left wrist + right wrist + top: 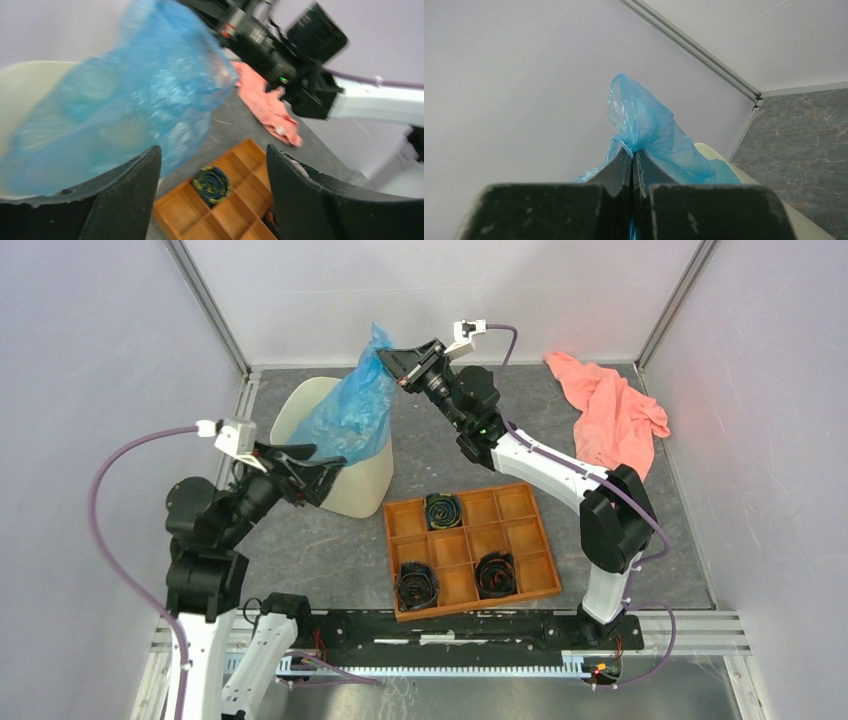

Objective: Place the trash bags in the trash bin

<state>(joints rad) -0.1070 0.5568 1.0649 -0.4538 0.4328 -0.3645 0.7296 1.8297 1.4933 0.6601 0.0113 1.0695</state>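
Observation:
The light-blue trash bag [350, 415] hangs into the cream-beige trash bin [365, 485] at the back left, its top pinched up above the rim. My right gripper [385, 358] is shut on the bag's top corner; in the right wrist view the film [649, 132] bunches out from between the closed fingers. My left gripper [335, 472] is open and empty, at the bin's near rim, just below the bag. In the left wrist view the bag [130, 110] fills the upper left, over the bin [20, 95].
An orange compartment tray [465, 550] with three black coiled rolls lies near the front middle; it also shows in the left wrist view [220, 205]. A salmon-pink cloth [610, 410] lies at the back right. Enclosure walls stand close on the left, back and right.

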